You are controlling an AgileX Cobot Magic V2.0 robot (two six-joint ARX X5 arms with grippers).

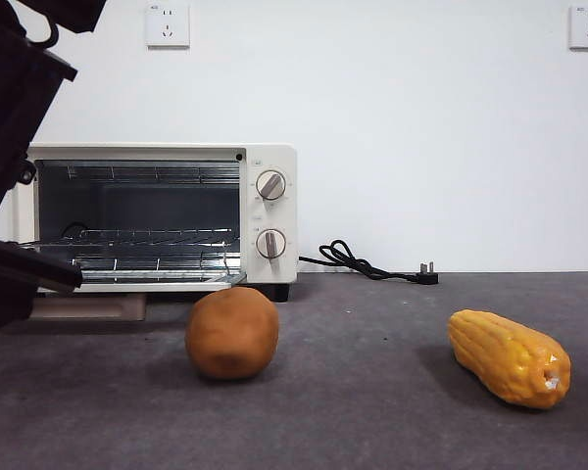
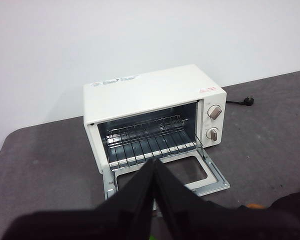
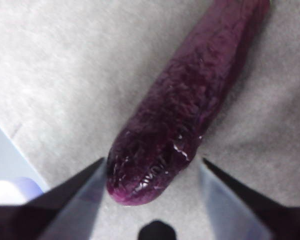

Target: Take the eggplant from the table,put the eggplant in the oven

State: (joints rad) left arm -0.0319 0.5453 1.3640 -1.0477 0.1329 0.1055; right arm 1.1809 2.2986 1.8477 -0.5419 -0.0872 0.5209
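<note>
A: While the right end effector [image 3: 152, 200] hovers low over the eggplant [image 3: 185, 110], its jaws stand apart, one on each side of the vegetable's rounded end, not yet touching it. The eggplant lies on the grey counter [image 3: 55, 75], seen only in the right wrist view.

B: And the left end effector [image 2: 154, 200]?

A: Jaws together, holding nothing, raised before the oven [image 2: 150, 100], whose door [image 2: 165, 175] lies folded down, the wire rack [image 2: 145, 135] bare.

B: What could go wrong?

A: Judged from here, the glossy, tapering skin may slip if the jaws close only on the tip; a grip nearer the middle looks safer. On the way to the oven, the potato-like lump [image 1: 232, 333] just in front of the door could be knocked.

B: The setting?

A: A dark matte counter [image 1: 372, 411], corn cob [image 1: 510, 357] at near right, loose power cord [image 1: 363, 262] unplugged by the far white wall [image 1: 421, 127], which carries two sockets.
</note>
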